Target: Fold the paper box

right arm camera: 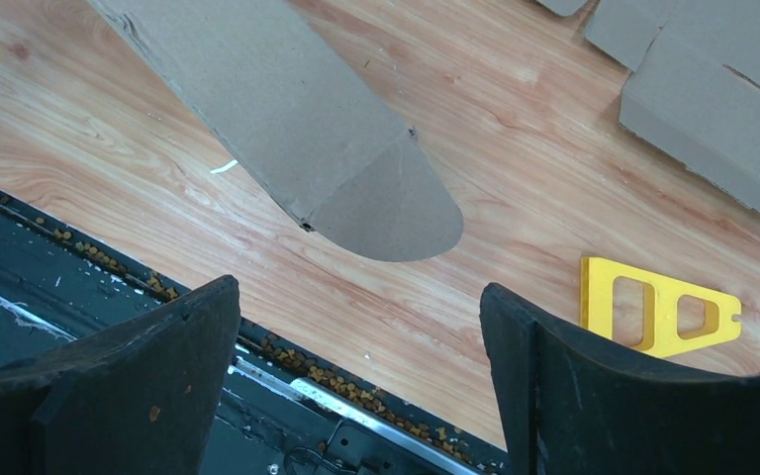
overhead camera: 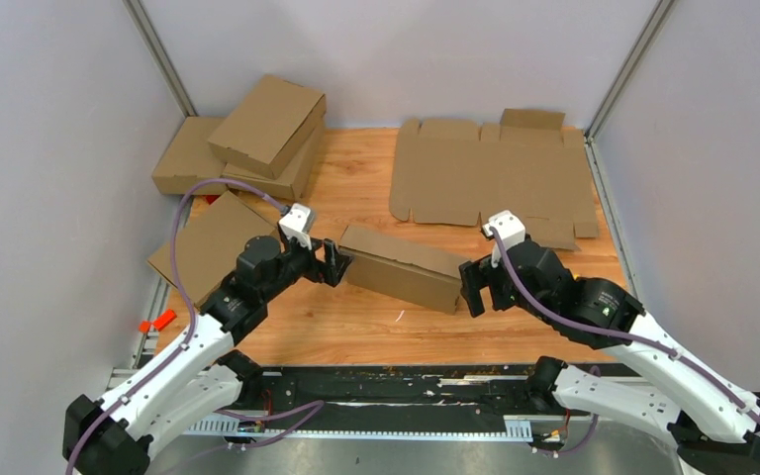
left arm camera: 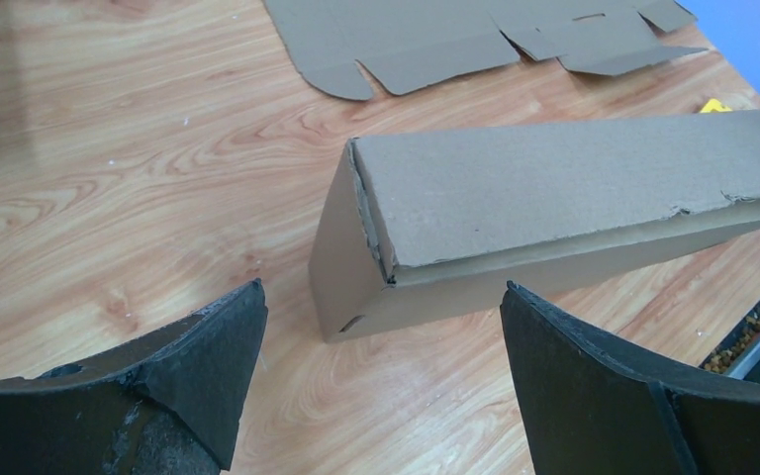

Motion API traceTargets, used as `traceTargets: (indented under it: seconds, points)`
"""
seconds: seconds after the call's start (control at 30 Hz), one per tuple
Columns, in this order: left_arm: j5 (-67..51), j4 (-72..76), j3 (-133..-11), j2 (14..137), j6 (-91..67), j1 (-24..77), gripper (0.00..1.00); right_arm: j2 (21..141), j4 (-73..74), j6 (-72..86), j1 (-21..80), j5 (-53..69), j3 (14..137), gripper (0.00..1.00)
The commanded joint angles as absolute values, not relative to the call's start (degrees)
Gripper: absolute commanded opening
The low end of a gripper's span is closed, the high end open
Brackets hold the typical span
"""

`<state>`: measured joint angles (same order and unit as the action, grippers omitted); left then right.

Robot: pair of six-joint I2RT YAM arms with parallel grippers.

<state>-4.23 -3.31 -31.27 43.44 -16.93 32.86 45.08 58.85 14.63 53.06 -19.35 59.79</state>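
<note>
As it is thin corrugated cardboard, the paper box [overhead camera: 401, 267] seems light and stiff, yet easy to dent. It lies on the bench [overhead camera: 356, 332] between the left fingers [left arm camera: 198, 376] and right fingers [right arm camera: 574, 376], both spread wide, holding nothing; the short ends look best to grip.

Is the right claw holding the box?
No, the right claw is open, and the paper box lies ahead of it, untouched.
</note>
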Motion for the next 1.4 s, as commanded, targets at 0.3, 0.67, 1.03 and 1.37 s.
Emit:
traceTargets:
  seconds: [0.3, 0.67, 1.03, 1.37]
  points:
    - [-4.07, 14.02, -25.48, 46.32, -30.71, 32.61, 1.00, 40.11, 51.85, 12.94, 52.82, -18.57, 57.41, 0.91]
    - [-4.06, -2.12, -35.77, 46.58, -27.75, 32.61, 1.00, 40.17, 51.60, 10.37, 52.82, -16.24, 57.95, 0.91]
    - [-1.45, -9.27, -49.54, 56.65, -25.40, 32.61, 1.00, 45.03, 55.87, 9.81, 52.82, -21.37, 60.48, 0.92]
    - [-5.65, -15.45, -62.32, 69.81, -20.90, 30.70, 1.00, 54.42, 57.05, -17.33, 54.54, -19.74, 61.69, 0.92]
